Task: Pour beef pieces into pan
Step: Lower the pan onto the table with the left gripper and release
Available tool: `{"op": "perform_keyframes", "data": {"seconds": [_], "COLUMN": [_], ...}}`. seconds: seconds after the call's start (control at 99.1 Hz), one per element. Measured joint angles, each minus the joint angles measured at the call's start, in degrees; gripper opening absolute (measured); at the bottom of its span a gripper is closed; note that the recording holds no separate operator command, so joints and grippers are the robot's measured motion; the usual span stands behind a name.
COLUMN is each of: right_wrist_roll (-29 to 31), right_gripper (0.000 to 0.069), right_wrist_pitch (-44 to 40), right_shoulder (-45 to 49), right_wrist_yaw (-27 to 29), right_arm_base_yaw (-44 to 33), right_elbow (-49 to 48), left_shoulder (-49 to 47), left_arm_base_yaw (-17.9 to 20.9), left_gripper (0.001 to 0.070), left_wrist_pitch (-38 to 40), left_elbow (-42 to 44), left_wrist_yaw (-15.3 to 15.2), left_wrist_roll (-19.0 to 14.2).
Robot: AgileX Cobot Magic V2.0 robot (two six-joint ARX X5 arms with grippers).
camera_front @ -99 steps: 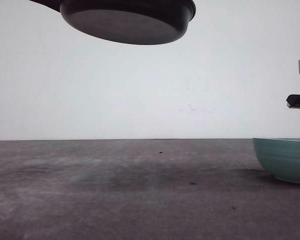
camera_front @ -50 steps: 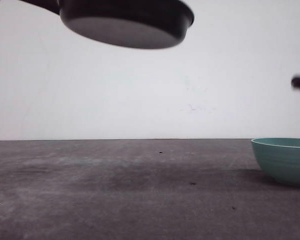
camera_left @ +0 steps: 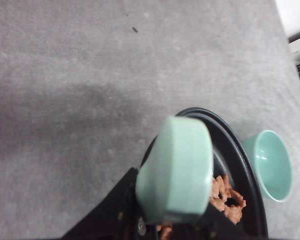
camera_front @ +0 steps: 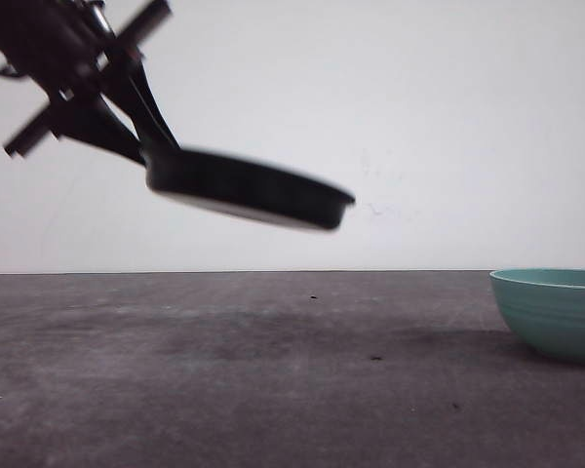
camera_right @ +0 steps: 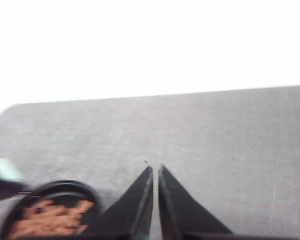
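My left gripper (camera_front: 136, 141) is shut on the pan's mint-green handle (camera_left: 177, 167) and holds the black pan (camera_front: 249, 187) in the air over the table's left half, far rim tipped slightly down. Orange-brown beef pieces (camera_left: 227, 197) lie heaped inside the pan (camera_left: 242, 160). In the right wrist view, the pan (camera_right: 90, 195) with the beef pieces (camera_right: 50, 217) shows beside my right gripper (camera_right: 155, 171). That gripper is shut with nothing between its fingers, above bare table.
A teal ribbed bowl (camera_front: 556, 312) stands on the grey table (camera_front: 273, 390) at the right edge; its inside (camera_left: 270, 165) looks empty. A white wall rises behind the table's far edge.
The pan has dropped from the top of the front view to mid-height, bringing my left gripper into view. The right gripper has left the front view's right edge.
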Motion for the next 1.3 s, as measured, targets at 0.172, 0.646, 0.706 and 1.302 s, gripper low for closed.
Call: {"op": "perform_keyframes", "data": {"seconds": [0.172, 0.646, 0.706, 1.302], "right_wrist_roll": [0.0, 0.0, 0.0, -0.4], "right_gripper": [0.0009, 0.0009, 0.0009, 0.0009], "right_wrist_pitch": [-4.2, -6.0, -6.0, -5.3], "right_shoulder": [-3.1, -4.1, -4.1, -4.1], "right_wrist_yaw": [0.0, 0.0, 0.0, 0.0], "right_arm_base_yaw": [0.3, 0.3, 0.3, 0.3], "right_elbow": [0.0, 0.0, 0.0, 0.0], "left_shoulder": [5.4, 14.2, 14.7, 16.6], "left_arm_base_yaw": [0.0, 0.0, 0.0, 0.0], "left_gripper": [0.0056, 0.0056, 0.0056, 0.0408], "left_wrist_pitch": [2.8, 4.4, 4.5, 0.3], "left_elbow": [0.0, 0.0, 0.1, 0.7], "left_wrist_yaw": [0.1, 0.1, 0.4, -2.4], "left_wrist_roll": [2.0, 5.1, 5.1, 6.1]}}
